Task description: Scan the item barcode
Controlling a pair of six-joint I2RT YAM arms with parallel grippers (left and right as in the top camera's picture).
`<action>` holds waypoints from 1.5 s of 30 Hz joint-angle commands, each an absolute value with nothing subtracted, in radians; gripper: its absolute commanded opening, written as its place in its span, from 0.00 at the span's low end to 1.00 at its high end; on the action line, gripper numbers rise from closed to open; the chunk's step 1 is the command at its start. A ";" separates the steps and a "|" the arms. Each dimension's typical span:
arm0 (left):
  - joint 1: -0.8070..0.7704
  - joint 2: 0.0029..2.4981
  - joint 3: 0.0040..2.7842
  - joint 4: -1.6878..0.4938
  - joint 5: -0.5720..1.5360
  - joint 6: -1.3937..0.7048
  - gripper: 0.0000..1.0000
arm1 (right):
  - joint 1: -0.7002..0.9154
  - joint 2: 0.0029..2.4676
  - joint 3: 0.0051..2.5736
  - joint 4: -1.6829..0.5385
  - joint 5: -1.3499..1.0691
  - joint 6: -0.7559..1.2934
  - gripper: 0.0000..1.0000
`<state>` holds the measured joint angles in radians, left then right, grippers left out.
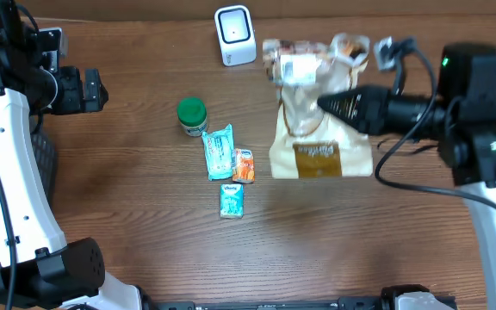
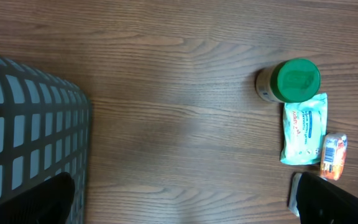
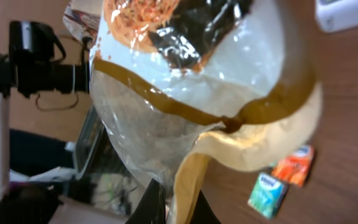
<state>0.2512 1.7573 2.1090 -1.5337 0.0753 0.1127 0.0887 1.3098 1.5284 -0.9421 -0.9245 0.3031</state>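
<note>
The item is a clear and tan bag (image 1: 317, 129) of baked goods, held in the air above the table's right half. Its far end carries a white label (image 1: 298, 67) and reaches toward the white scanner (image 1: 235, 34) at the back. My right gripper (image 1: 327, 105) comes in from the right and is shut on the bag. In the right wrist view the fingers (image 3: 155, 205) pinch the bag's tan edge (image 3: 188, 180), and the bag (image 3: 197, 81) fills the frame. My left gripper (image 2: 182, 202) is open over bare wood at the far left (image 1: 93, 90), holding nothing.
A green-lidded jar (image 1: 192, 116), a teal wipes pack (image 1: 218, 151), an orange packet (image 1: 244, 165) and a small teal packet (image 1: 232, 200) lie mid-table. A dark grid basket (image 2: 30, 124) stands at the left, beside the left gripper.
</note>
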 commanded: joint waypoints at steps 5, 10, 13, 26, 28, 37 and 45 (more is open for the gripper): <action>0.256 1.757 2.110 -1.532 0.068 0.135 1.00 | 0.265 1.523 1.967 -1.087 -0.372 0.175 0.04; 0.256 1.757 2.110 -1.532 0.068 0.135 1.00 | 0.439 1.664 2.078 -0.942 0.201 0.046 0.04; 0.256 1.757 2.110 -1.532 0.068 0.135 1.00 | 0.496 1.780 2.077 -0.746 0.448 -0.044 0.04; 0.256 1.757 2.110 -1.532 0.068 0.135 1.00 | 0.511 2.210 2.077 -0.221 0.721 -0.627 0.04; 0.256 1.757 2.110 -1.532 0.068 0.135 0.99 | 0.522 2.273 2.077 -0.174 0.721 -0.669 0.04; 0.256 1.757 2.110 -1.532 0.068 0.135 1.00 | 0.558 2.451 2.075 -0.009 0.792 -0.829 0.04; 0.256 1.757 2.110 -1.532 0.068 0.135 0.99 | 0.575 2.481 2.075 0.081 0.820 -0.865 0.04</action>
<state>0.2512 1.7573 2.1082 -1.5337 0.0704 0.1135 0.5674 2.4870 2.0583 0.0608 0.7780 -0.8429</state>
